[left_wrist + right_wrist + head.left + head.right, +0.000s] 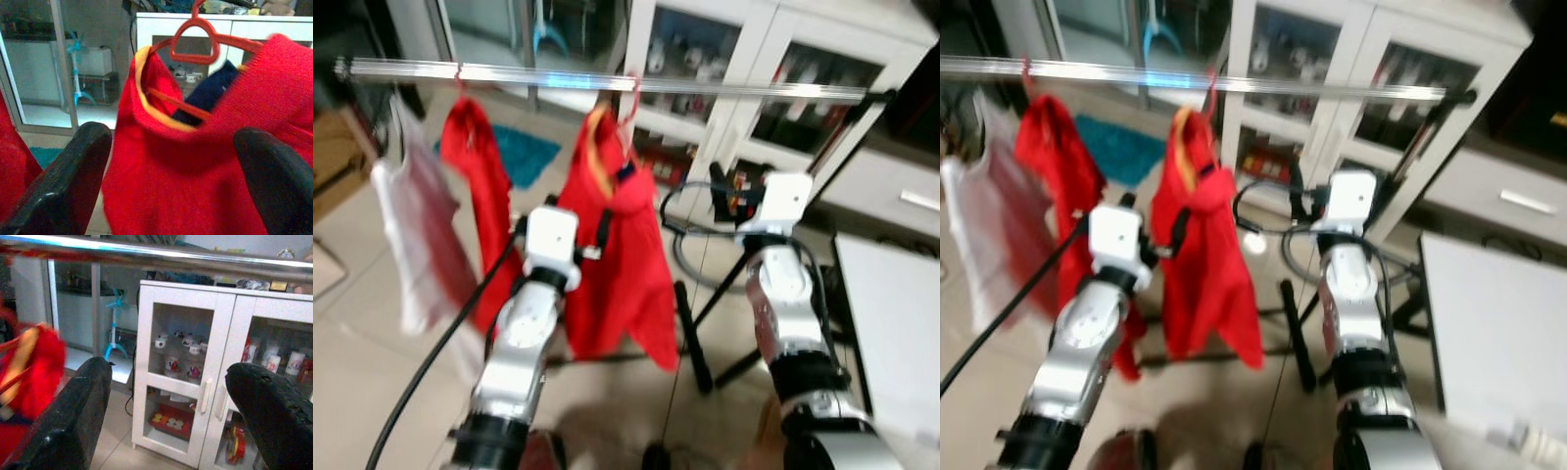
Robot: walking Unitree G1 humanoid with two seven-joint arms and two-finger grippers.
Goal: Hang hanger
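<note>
The hanger [195, 41], a red plastic one, carries a red sweater [617, 264] with a yellow collar, and its hook sits over the silver rail [607, 80], so the garment hangs free below the rail and clear of the floor. By the look of it the hanging itself is done, or all but done.

The left pincer [171, 171] is held just short of the sweater's chest, below the rail, with its two black fingers [68, 181] spread well apart and nothing between them. That spread suggests a hold let go, or one not taken (which of the two cannot be told from here). The right pincer [171, 416] is raised under the rail too, off to the sweater's right, fingers likewise wide apart and empty, pointing at the white cabinet [195, 377] with glass doors behind the rail; it seems placed to stay out of the garment's way.

Further left along the rail hang another red garment [475, 186] and a pale one [411, 235], each on its own hook, which leaves the sweater a free stretch of rail. The head views are blurred, so how fully the hook is seated is hard to judge.
</note>
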